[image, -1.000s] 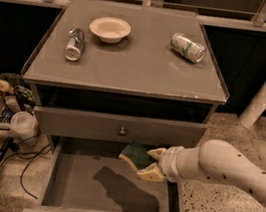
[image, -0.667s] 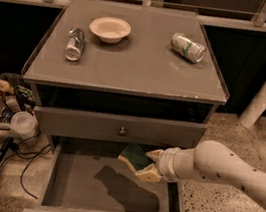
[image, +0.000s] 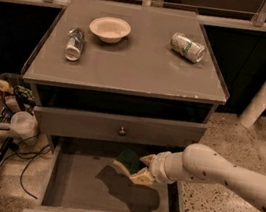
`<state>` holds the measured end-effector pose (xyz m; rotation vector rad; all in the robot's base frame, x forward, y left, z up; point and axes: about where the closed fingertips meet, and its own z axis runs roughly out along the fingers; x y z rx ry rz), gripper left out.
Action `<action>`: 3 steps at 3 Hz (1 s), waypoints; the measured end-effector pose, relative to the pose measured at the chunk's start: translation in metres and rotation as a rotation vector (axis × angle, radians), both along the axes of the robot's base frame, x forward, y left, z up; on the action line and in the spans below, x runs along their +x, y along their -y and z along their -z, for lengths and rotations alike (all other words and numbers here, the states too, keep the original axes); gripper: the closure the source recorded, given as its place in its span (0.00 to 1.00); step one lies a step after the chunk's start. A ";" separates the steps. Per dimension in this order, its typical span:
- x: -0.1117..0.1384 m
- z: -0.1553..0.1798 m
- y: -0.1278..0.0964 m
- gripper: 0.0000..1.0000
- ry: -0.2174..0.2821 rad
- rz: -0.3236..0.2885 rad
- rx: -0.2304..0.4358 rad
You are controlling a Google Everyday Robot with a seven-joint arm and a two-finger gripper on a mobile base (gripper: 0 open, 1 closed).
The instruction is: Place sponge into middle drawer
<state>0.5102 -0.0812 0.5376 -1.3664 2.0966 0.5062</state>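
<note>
Right now the grey cabinet (image: 138,76) stands with its middle drawer (image: 74,192) pulled open beneath the knobbed drawer (image: 79,122), and the white arm (image: 222,176) reaches in from the right. Its pincer (image: 133,168) hangs over the drawer floor towards the back, pinching the sponge (image: 128,159). The sound way is probably to lower it close to the floor, well inside the low sides, then let go and lift straight up so nothing drags.

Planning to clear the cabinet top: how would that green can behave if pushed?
Lying on its side, the green can would probably roll, not slide. Being a drinks can, it is likely light and dentable. The gripper is below, shut on the sponge over the middle drawer.
</note>
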 end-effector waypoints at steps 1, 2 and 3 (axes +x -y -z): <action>0.009 0.031 -0.002 1.00 -0.019 0.012 0.009; 0.018 0.054 -0.002 1.00 -0.011 0.035 0.039; 0.024 0.082 0.000 1.00 -0.021 0.060 0.045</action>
